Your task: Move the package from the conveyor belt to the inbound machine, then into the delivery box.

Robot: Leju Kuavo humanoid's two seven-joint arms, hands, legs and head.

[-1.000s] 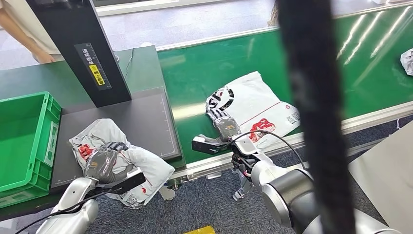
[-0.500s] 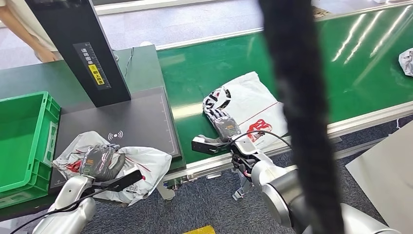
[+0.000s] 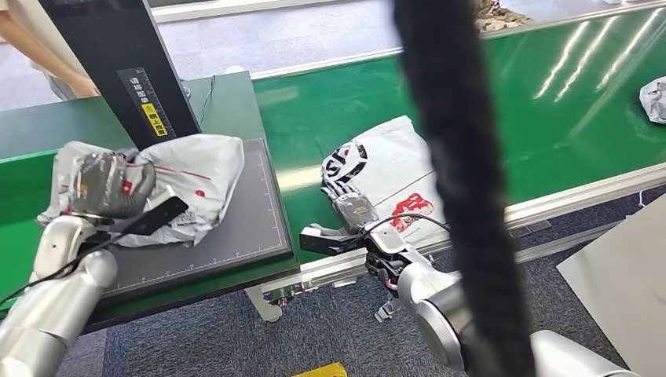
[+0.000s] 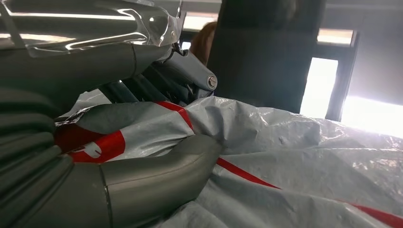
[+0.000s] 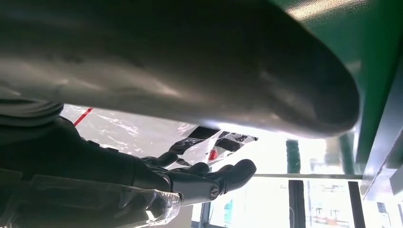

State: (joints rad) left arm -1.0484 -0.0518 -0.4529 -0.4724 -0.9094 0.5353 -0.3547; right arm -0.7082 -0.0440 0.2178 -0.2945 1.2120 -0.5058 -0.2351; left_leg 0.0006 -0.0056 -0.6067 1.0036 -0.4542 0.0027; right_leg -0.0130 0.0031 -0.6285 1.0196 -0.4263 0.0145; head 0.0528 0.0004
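My left hand (image 3: 102,186) grips a crumpled grey package with red print (image 3: 192,174) and holds it up over the left part of the black pad of the inbound machine (image 3: 239,228). In the left wrist view the thumb (image 4: 157,173) and fingers (image 4: 178,73) clamp the package's plastic (image 4: 294,156). My right hand (image 3: 350,206) lies with fingers stretched out on a white package (image 3: 404,165) at the near edge of the green conveyor belt (image 3: 550,94). The right wrist view has that hand's fingers (image 5: 209,183) spread apart from the thumb (image 5: 199,66), with the white package (image 5: 138,130) beyond them.
The machine's black column (image 3: 118,71) rises behind the pad. A strip of the green delivery box (image 3: 20,177) shows at the left edge. A thick black cable (image 3: 459,204) hangs close across the view. Another package (image 3: 653,98) lies far right on the belt. A person's arm (image 3: 47,55) is top left.
My left hand has lifted the grey package off the pad's front edge and carried it up and left, toward the green box. The right hand stays on the white package.
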